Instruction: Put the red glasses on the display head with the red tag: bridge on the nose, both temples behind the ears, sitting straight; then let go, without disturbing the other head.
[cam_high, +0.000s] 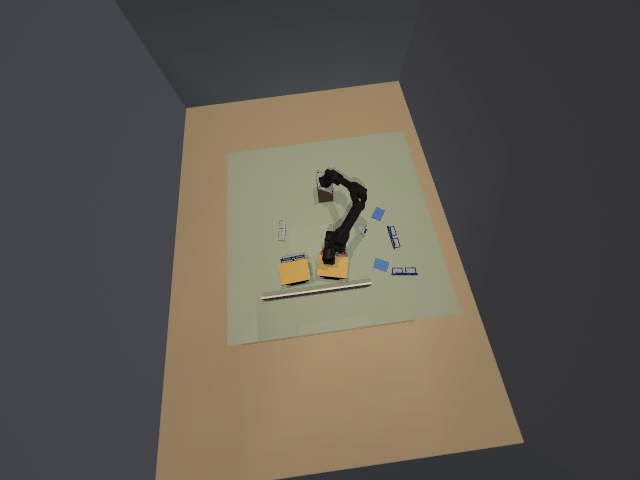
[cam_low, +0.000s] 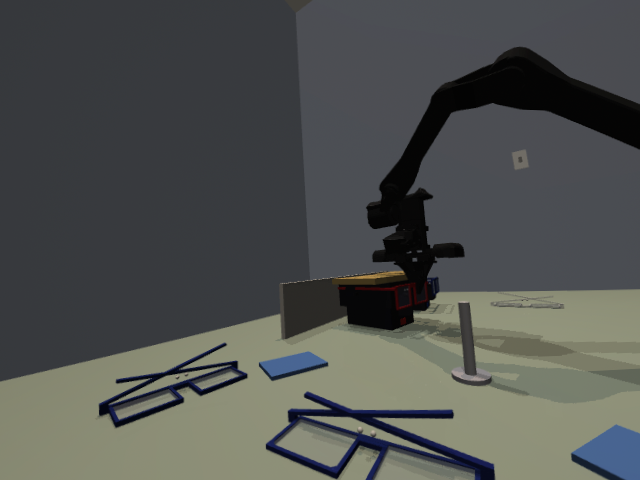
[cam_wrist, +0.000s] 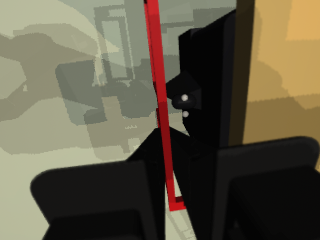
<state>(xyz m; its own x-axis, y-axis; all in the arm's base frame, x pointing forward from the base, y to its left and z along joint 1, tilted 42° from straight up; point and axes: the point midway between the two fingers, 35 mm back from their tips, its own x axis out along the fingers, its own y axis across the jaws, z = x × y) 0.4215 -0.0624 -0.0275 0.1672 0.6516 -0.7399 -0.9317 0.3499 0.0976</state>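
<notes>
The red glasses (cam_low: 397, 297) (cam_wrist: 158, 60) are at the front of the red-tagged head (cam_high: 333, 269) (cam_low: 374, 310), a black block with a yellow top. The red tag (cam_low: 403, 320) shows low on its front. My gripper (cam_low: 421, 292) (cam_wrist: 163, 133) is shut on the red glasses near the bridge. In the wrist view the two pale nose pads (cam_wrist: 184, 97) are beside the dark nose. One temple (cam_low: 374, 288) runs along the head's near side, just under the yellow top. The far temple and the ear contact are hidden. Bridge contact with the nose cannot be told.
The other head (cam_high: 294, 271) stands close beside, wearing blue glasses (cam_high: 293, 257) (cam_low: 434, 287). A low wall (cam_high: 315, 291) (cam_low: 305, 304) runs behind both heads. A grey post (cam_low: 466, 335), blue pads (cam_high: 381, 264) (cam_low: 293, 364), two folded blue glasses (cam_high: 404, 270) (cam_high: 393, 237) and clear glasses (cam_high: 281, 232) are around.
</notes>
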